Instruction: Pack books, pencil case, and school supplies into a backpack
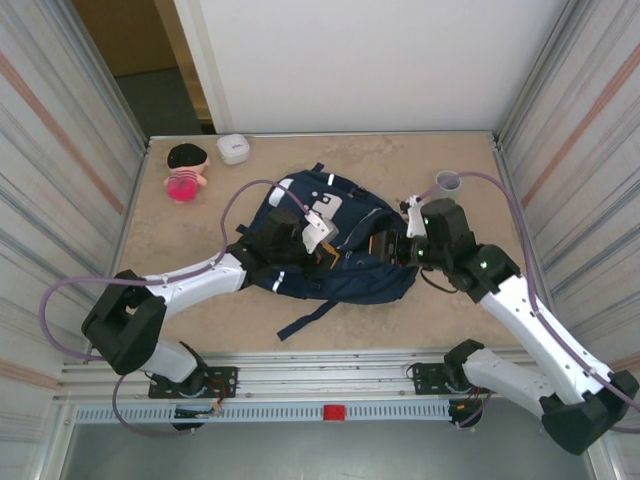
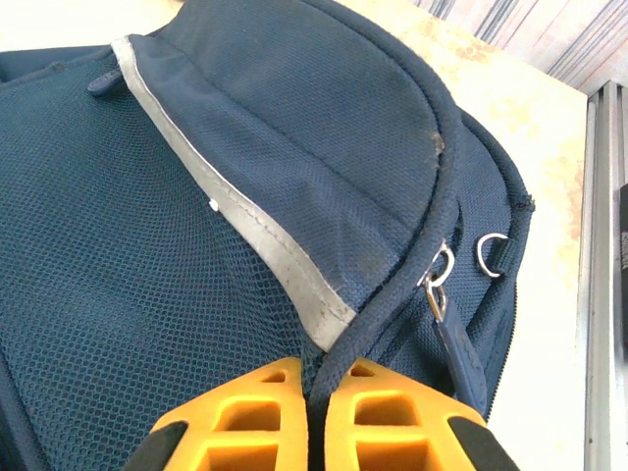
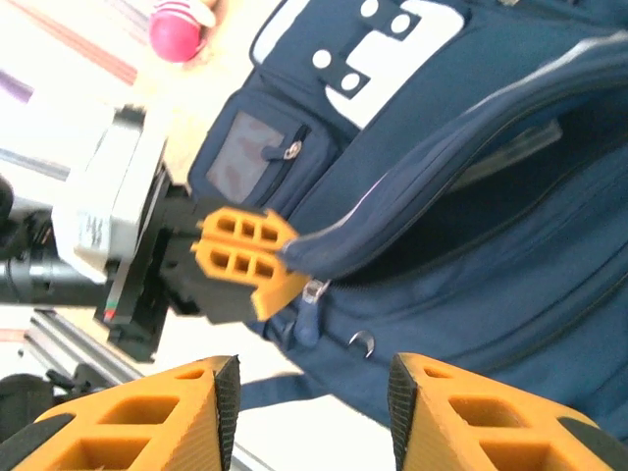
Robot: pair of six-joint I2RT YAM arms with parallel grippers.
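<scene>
- The left gripper (image 2: 316,381) is clamped tight on the corded rim of the backpack (image 1: 345,270), at the middle of the bag's front.
- The right gripper (image 3: 312,381) is above the backpack's right side, its fingers spread with nothing between them.
- The backpack lies flat on the table (image 1: 200,220) between the two arms, its main opening gaping.
- Beyond the backpack, a grey cup (image 1: 448,182) stands to the right; a pink toy (image 1: 185,172) and a white box (image 1: 233,148) lie to the left.

No readable text on the backpack (image 1: 330,240) or elsewhere
</scene>
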